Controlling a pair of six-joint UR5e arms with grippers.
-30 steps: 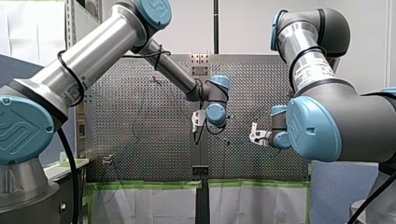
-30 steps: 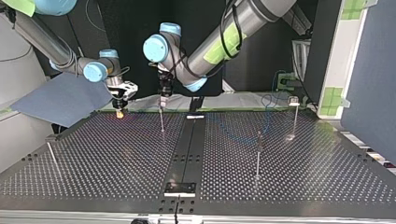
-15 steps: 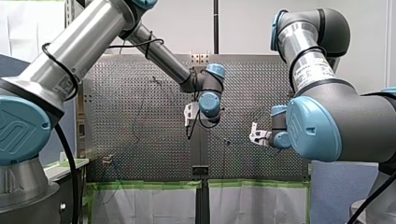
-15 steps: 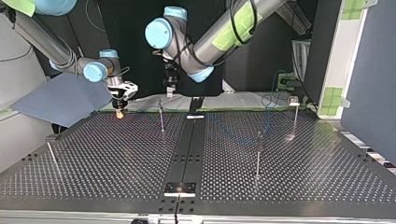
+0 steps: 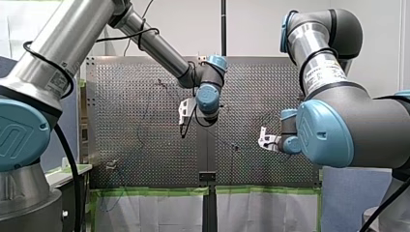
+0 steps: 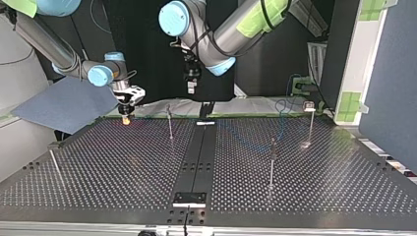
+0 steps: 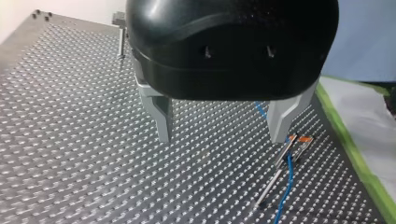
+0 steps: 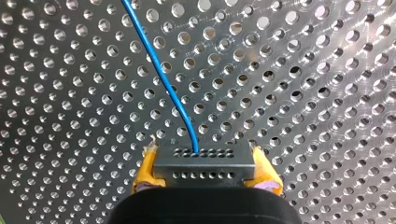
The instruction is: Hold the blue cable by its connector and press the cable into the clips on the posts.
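Note:
In the right wrist view my right gripper (image 8: 205, 164) has its yellow pads shut on a dark grey connector (image 8: 205, 176). The blue cable (image 8: 161, 74) runs from it ahead over the perforated table. In the top view this gripper (image 6: 126, 114) hangs low at the table's far left edge. My left gripper (image 7: 221, 138) is open, its metal fingers holding nothing, well above the table. A post with a clip (image 7: 290, 147) and the blue cable (image 7: 286, 186) stand just outside one finger. In the top view my left gripper (image 6: 191, 86) hovers above and behind a thin post (image 6: 169, 122).
More thin posts stand on the table in the top view: one right of the middle (image 6: 272, 160), one at the far right (image 6: 310, 118), one near the left edge (image 6: 53, 162). A black centre rail (image 6: 196, 157) runs across the table. A blue sheet (image 6: 64, 105) lies at the left.
My left arm has risen off the post near the middle and drifted towards the top view's right, its gripper still open. My right arm has stayed put with the connector.

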